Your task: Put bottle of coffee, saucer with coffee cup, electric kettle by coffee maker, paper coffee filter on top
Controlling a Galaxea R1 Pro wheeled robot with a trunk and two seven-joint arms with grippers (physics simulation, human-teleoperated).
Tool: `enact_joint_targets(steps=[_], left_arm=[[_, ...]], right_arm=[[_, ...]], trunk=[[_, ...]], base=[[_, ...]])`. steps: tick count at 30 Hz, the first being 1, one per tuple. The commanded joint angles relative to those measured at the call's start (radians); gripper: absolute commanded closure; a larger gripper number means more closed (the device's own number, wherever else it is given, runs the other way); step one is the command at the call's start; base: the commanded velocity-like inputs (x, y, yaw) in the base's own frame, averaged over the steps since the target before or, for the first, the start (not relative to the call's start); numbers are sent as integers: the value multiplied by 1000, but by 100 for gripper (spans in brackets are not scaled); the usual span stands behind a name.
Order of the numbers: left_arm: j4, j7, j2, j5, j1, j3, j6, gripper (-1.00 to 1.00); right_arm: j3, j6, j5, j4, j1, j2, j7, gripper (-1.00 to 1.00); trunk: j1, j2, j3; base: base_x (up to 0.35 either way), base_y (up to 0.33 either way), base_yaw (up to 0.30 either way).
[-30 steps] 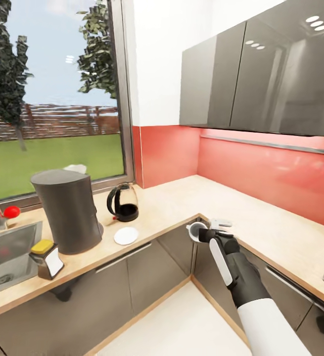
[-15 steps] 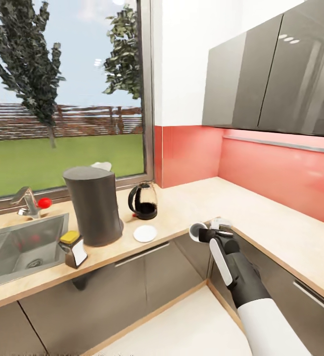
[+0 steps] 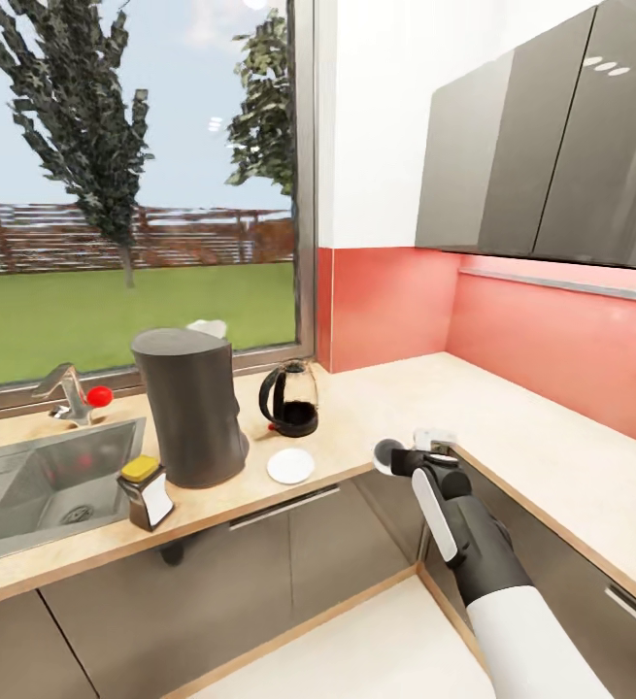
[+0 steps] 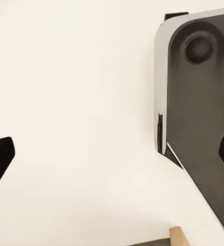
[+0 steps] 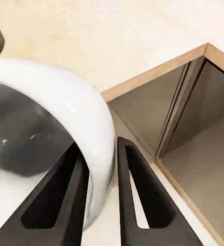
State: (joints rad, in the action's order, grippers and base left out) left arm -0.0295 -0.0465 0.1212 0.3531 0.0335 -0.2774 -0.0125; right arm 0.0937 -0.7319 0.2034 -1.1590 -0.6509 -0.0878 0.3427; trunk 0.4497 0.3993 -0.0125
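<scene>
Looking from the left, your left gripper point(image 4: 112, 154) has its jaws spread wide with nothing between them, over pale floor. On the worktop point(image 3: 512, 427) you have the sink point(image 3: 46, 481), then the coffee bottle point(image 3: 145, 491) near the front edge, just beside the grey coffee maker point(image 3: 189, 406), with a filter point(image 3: 208, 328) showing behind its top. The saucer point(image 3: 290, 465) lies bare in front of the kettle point(image 3: 290, 399). Your right gripper point(image 5: 99, 169) has its jaws nearly closed, pinching the cup's point(image 5: 55, 133) rim, held at the worktop's inner corner, well apart from the saucer.
</scene>
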Motion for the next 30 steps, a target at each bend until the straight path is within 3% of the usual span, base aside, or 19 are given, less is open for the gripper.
enact_joint_targets(steps=[1, 10, 15, 20, 25, 30], left_arm=[[1, -3, 0, 10, 0, -8, -1, -100], [1, -3, 1, 9, 0, -7, -1, -100], [6, -5, 3, 10, 0, -3, 13, -100], [14, -4, 4, 12, -5, 0, 15, -100], [15, -4, 5, 12, -7, 1, 16, -100], [16, -4, 5, 12, -7, 1, 15, -100]], right_arm=[[1, -1, 12, -1, -1, 1, 8, 100], [0, -2, 16, -10, -1, -4, 10, 100], [-3, -147, 18, -11, -1, -6, 10, 100], [-1, -237, 20, -55, -1, -12, 10, 100], [2, -263, 16, -95, -1, -55, 11, 100], [4, -273, 13, -118, -5, -82, 13, 100]], trunk=[[0, 1, 0], [0, 1, 0], [0, 1, 4], [0, 1, 9], [0, 1, 14], [0, 1, 19]], base=[[4, -10, 1], [1, -1, 0], [0, 0, 117], [0, 0, 180], [0, 0, 193], [0, 0, 172]])
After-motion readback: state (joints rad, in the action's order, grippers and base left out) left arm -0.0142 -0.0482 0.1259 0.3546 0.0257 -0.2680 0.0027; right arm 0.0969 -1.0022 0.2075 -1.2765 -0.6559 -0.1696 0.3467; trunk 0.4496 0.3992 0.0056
